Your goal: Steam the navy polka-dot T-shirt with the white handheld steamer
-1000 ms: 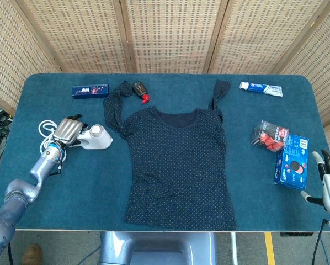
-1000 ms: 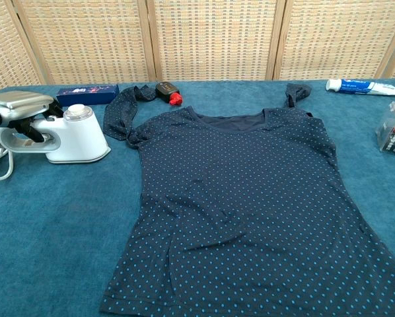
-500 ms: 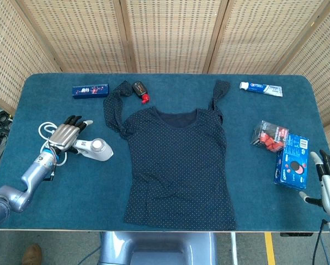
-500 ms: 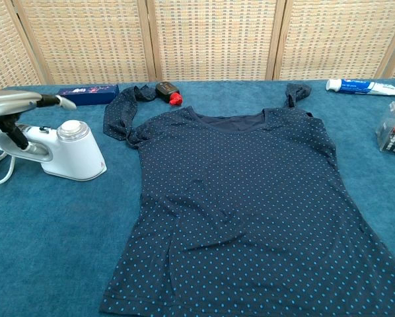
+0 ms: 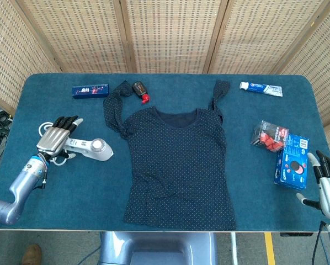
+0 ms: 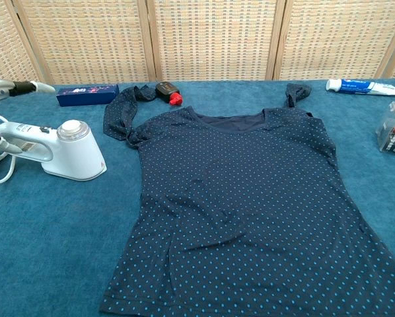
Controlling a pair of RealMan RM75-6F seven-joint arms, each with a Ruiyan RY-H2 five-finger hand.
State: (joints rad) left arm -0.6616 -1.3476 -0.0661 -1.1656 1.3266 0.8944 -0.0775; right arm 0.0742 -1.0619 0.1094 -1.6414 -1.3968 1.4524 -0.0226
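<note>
Right now we have the white steamer (image 5: 89, 147) lying on the blue counter (image 5: 54, 193) at our left, well apart from the navy polka-dot T-shirt (image 5: 176, 165), which is spread flat in the middle with its sleeves flung up toward the far edge. Our left robot hand (image 5: 56, 134) hovers over the handle end of the steamer with its fingers stretched out flat and side by side, holding nothing; the chest view shows one finger above the handle and the thumb low beside it, the handle between them. Whether any finger touches the handle we cannot tell. Our right robot hand (image 5: 329, 182) sits at the near right edge, fingers spread and empty, just beside a blue box (image 5: 292, 160) and a packet with red contents (image 5: 269, 136). We judge the grasp not yet made, so the main risk lies there: the handle slopes low over the counter, and fingers closing from above could press it down or push it sideways instead of wrapping it, leaving the body to tip or slide. The white cord (image 5: 44, 130) coils right under the hand, so we could catch a loop with the handle, and it might drag or snag when we lift. Carrying the steamer across, a low path could ruck up the near sleeve (image 5: 114, 107) or knock the small red-tipped item (image 5: 140, 90) beside it.
</note>
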